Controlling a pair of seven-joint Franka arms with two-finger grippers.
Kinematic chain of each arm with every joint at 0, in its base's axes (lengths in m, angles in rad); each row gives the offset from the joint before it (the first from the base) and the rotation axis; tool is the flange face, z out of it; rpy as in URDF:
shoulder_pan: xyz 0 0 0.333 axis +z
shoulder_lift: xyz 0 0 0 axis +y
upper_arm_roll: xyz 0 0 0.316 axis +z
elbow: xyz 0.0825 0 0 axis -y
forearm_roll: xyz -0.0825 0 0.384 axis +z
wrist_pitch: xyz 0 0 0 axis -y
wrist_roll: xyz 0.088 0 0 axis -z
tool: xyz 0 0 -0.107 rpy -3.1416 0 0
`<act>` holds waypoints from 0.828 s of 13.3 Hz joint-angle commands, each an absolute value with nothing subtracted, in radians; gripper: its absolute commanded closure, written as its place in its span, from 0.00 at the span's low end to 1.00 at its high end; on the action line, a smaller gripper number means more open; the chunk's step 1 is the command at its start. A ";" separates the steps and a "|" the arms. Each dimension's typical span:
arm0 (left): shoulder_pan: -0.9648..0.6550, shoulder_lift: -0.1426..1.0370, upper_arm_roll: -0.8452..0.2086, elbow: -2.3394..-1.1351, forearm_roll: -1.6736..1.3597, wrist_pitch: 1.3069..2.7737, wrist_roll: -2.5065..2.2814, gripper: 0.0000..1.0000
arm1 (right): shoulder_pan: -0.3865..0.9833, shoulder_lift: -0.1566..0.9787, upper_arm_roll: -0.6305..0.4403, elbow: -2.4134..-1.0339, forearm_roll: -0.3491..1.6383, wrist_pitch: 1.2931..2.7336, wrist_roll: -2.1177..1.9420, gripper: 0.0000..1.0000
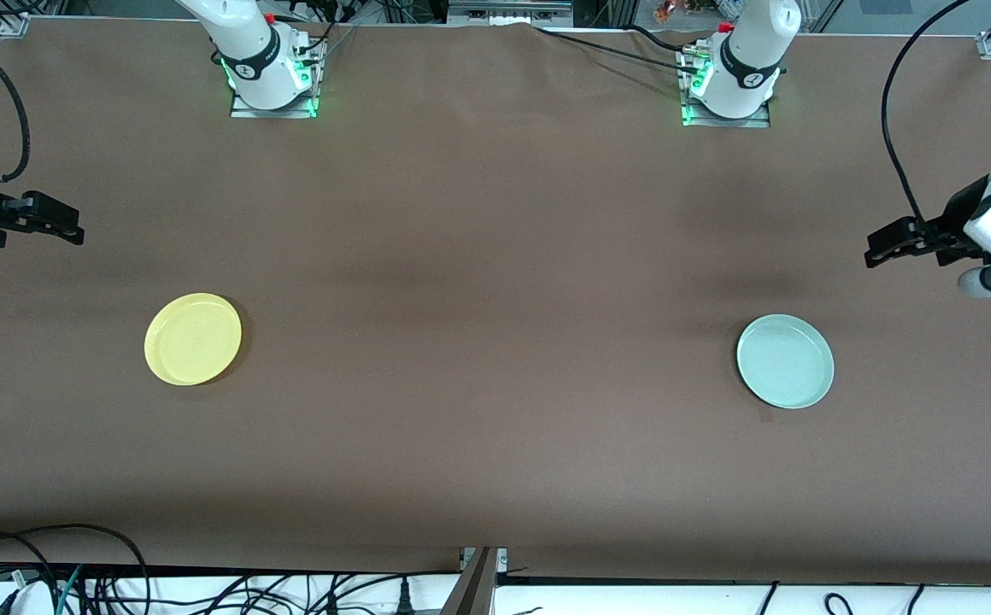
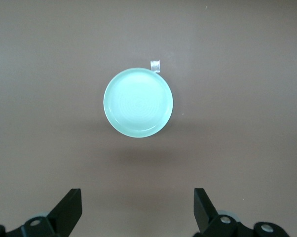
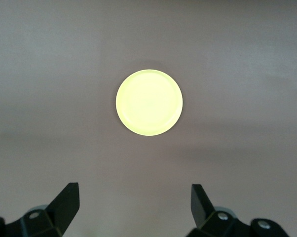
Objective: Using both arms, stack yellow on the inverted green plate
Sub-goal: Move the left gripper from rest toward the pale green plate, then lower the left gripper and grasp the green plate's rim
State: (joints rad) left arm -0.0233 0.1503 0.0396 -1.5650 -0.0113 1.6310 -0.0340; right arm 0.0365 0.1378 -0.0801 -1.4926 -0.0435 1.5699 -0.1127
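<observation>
Both grippers' fingers are wide open and hold nothing: the left gripper (image 2: 136, 210) hangs high with the green plate (image 2: 138, 102) below it, and the right gripper (image 3: 135, 207) has the yellow plate (image 3: 149, 102) below it.

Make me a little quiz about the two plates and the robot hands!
1. True or false: the yellow plate is already stacked on the green plate.
2. Which way up does the green plate lie? A) right way up B) upside down
3. Fill in: the left gripper and the right gripper both hold ____.

Key:
1. False. The plates lie apart on the table, yellow toward the right arm's end, green toward the left arm's end.
2. A.
3. Nothing; both are open and up in the air.
</observation>
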 commanded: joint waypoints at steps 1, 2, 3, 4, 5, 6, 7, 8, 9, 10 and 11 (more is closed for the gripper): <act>-0.012 0.192 0.034 -1.578 -0.012 1.672 -0.037 0.00 | 0.029 0.146 -0.078 -1.473 -0.028 1.566 -0.107 0.00; -0.006 0.198 0.035 -1.603 -0.012 1.702 -0.035 0.00 | 0.029 0.146 -0.078 -1.473 -0.029 1.566 -0.107 0.00; 0.003 0.195 0.035 -1.636 -0.012 1.736 -0.035 0.00 | 0.031 0.146 -0.078 -1.473 -0.028 1.566 -0.109 0.00; 0.005 0.195 0.035 -1.669 -0.012 1.770 -0.034 0.00 | 0.029 0.146 -0.078 -1.473 -0.028 1.566 -0.110 0.00; 0.006 0.195 0.037 -1.705 -0.012 1.813 -0.034 0.00 | 0.029 0.147 -0.078 -1.473 -0.029 1.566 -0.110 0.00; 0.017 0.193 0.037 -1.753 -0.012 1.863 -0.034 0.00 | 0.029 0.146 -0.078 -1.473 -0.028 1.566 -0.110 0.00; 0.018 0.195 0.037 -1.805 -0.011 1.929 -0.034 0.00 | 0.029 0.146 -0.078 -1.473 -0.028 1.566 -0.110 0.00; 0.024 0.204 0.037 -1.863 -0.008 2.022 -0.032 0.00 | 0.029 0.146 -0.078 -1.473 -0.028 1.566 -0.110 0.00; 0.028 0.221 0.037 -1.915 0.021 2.111 -0.034 0.00 | 0.029 0.146 -0.078 -1.473 -0.028 1.566 -0.109 0.00; 0.028 0.239 0.037 -1.946 0.047 2.173 -0.034 0.00 | 0.029 0.146 -0.078 -1.473 -0.028 1.566 -0.109 0.00; 0.028 0.267 0.037 -1.950 0.052 2.196 -0.034 0.00 | 0.029 0.146 -0.078 -1.473 -0.028 1.566 -0.109 0.00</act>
